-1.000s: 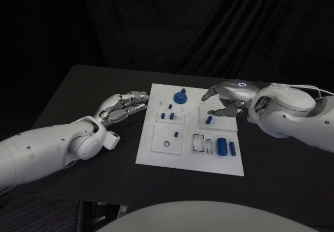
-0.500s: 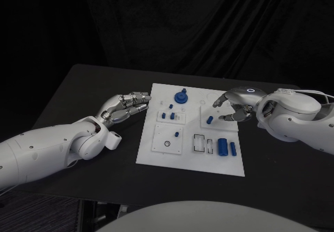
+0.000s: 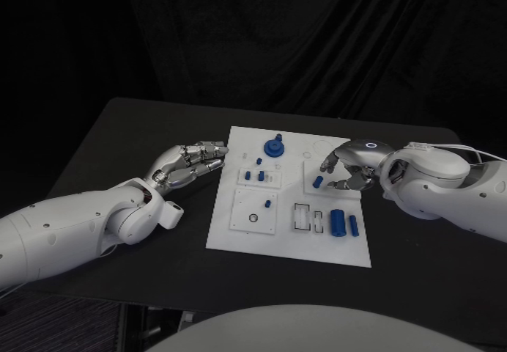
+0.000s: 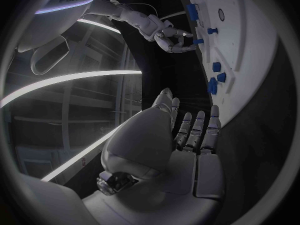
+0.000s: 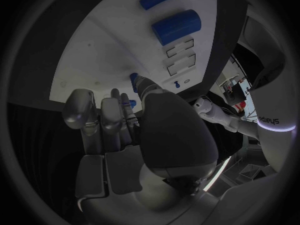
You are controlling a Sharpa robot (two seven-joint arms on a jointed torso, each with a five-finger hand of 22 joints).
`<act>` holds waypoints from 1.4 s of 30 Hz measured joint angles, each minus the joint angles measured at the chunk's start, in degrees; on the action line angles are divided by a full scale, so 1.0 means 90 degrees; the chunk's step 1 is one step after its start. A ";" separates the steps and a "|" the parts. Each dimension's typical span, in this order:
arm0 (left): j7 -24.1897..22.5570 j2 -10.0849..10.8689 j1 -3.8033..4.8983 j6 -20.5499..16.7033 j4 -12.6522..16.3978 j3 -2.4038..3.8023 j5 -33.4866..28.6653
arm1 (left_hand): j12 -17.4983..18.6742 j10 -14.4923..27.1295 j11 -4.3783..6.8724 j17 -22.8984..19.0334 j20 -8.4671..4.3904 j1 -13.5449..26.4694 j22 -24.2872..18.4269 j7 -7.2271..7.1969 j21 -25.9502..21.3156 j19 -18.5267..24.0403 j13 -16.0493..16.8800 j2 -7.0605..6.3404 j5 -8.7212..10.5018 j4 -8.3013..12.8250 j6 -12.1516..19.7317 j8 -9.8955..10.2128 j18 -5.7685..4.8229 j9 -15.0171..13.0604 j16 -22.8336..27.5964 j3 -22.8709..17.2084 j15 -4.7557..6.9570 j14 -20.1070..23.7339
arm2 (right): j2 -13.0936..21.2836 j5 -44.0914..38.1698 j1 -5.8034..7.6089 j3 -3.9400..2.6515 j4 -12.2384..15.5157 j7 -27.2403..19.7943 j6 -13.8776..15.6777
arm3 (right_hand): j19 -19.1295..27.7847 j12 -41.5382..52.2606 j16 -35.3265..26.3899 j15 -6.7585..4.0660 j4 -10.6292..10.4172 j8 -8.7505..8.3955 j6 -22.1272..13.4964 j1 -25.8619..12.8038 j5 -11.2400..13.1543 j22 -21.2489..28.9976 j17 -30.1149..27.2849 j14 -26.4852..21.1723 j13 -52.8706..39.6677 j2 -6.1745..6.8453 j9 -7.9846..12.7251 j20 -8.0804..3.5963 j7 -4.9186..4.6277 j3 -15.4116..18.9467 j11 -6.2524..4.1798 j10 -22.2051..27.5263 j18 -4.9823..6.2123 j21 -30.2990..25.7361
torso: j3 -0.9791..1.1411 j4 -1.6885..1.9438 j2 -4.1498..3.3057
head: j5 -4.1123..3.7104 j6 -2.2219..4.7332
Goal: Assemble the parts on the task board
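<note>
The white task board (image 3: 241, 227) lies in the middle of the black table. On it stand a round blue part with a peg (image 3: 274, 149), a few small blue pegs (image 3: 253, 176), a thick blue cylinder (image 3: 337, 222) and a slim one (image 3: 353, 225). My right hand (image 3: 343, 167) is lowered over the board's right upper field; its thumb and a finger are closing toward a small blue part (image 3: 318, 181), which also appears in the right wrist view (image 5: 133, 78) and the left wrist view (image 4: 199, 41). My left hand (image 3: 190, 165) lies at the board's left edge, fingers stretched out, holding nothing.
A black ring (image 3: 253, 218) sits in the board's lower left field, and two empty rectangular slots (image 3: 310, 219) lie beside the thick cylinder. Bare black table surrounds the board on every side.
My right hand has drawn back to the right and dropped lower, closing its fingertips toward the small blue part on the board's right side. The left hand has stayed put.
</note>
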State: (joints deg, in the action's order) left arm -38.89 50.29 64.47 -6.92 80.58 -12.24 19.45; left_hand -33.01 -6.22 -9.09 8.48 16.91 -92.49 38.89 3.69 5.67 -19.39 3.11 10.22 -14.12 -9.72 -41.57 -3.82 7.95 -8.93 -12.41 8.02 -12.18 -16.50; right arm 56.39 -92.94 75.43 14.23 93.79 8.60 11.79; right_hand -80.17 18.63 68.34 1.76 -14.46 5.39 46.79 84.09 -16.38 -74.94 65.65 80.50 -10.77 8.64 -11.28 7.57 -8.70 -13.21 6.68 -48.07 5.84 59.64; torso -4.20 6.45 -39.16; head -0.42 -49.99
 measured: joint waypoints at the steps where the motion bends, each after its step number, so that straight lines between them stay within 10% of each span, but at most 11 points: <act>1: 0.0000 0.0000 0.0000 0.0002 0.0000 0.0000 0.0000 | 0.0000 0.0000 0.0000 0.0000 0.0000 0.0000 0.0000 0.0000 0.0000 0.0000 0.0000 0.0000 0.0000 0.0000 0.0000 0.0000 0.0001 0.0000 0.0000 0.0000 0.0000 0.0000 | -0.0024 -0.0002 -0.0011 0.0000 -0.0022 -0.0010 0.0012 | 0.0000 0.0000 0.0001 0.0000 0.0011 0.0000 0.0008 0.0007 0.0000 0.0000 0.0008 0.0000 0.0005 -0.0007 0.0000 0.0000 -0.0008 -0.0011 -0.0003 -0.0045 0.0000 0.0005 | 0.0000 0.0000 -0.0001 | 0.0000 0.0000; 21: 0.0000 0.0001 -0.0027 0.0056 -0.0020 0.0000 0.0000 | 0.0000 -0.0017 -0.0017 -0.0020 -0.0023 0.0001 -0.0005 0.0000 0.0000 -0.0023 -0.0001 0.0052 0.0000 0.0000 0.0000 0.0000 0.0001 0.0006 0.0000 0.0000 -0.0023 0.0024 | -0.0361 -0.0018 -0.0164 -0.0001 -0.0320 -0.0206 0.0193 | -0.0091 -0.0059 0.0179 -0.0029 0.0178 0.0058 0.0180 0.0032 0.0000 0.0001 0.0159 0.0106 0.0121 -0.0032 0.0022 -0.0046 -0.0103 -0.0233 -0.0061 -0.0648 -0.0001 0.0297 | -0.0007 -0.0004 0.0004 | 0.0004 0.0000; 42: 0.0000 -0.0010 -0.0059 0.0098 -0.0046 0.0000 -0.0001 | 0.0000 -0.0015 -0.0061 -0.0026 -0.0023 0.0001 -0.0005 0.0000 0.0000 -0.0023 0.0005 0.0051 0.0000 0.0000 0.0000 0.0000 0.0001 0.0012 0.0000 0.0000 -0.0023 0.0024 | -0.0444 -0.0021 -0.0189 -0.0002 -0.0400 -0.0333 0.0325 | -0.0183 -0.0226 0.0279 -0.0178 0.0401 0.0500 0.1163 0.0031 0.0000 0.0003 0.0243 0.0255 0.0178 -0.0032 -0.0372 -0.0137 0.0103 -0.0717 -0.0279 -0.1634 0.0000 0.0491 | -0.0010 -0.0003 0.0011 | 0.0039 0.0000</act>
State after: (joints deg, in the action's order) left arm -38.89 50.19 63.94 -6.03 80.17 -12.24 19.45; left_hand -33.01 -6.35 -9.64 8.25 16.70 -92.48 38.85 3.69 5.67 -19.60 3.16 10.68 -14.12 -9.72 -41.57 -3.82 7.96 -8.82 -12.41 8.02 -12.39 -16.29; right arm 52.39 -93.13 73.73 14.21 90.19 5.61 14.71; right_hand -81.81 16.60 70.86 0.16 -10.86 9.89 57.26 84.37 -16.37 -74.92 67.84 82.79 -9.17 8.35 -14.63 6.34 -7.77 -19.66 4.17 -62.78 5.84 64.06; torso -4.28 6.42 -39.06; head -0.07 -49.99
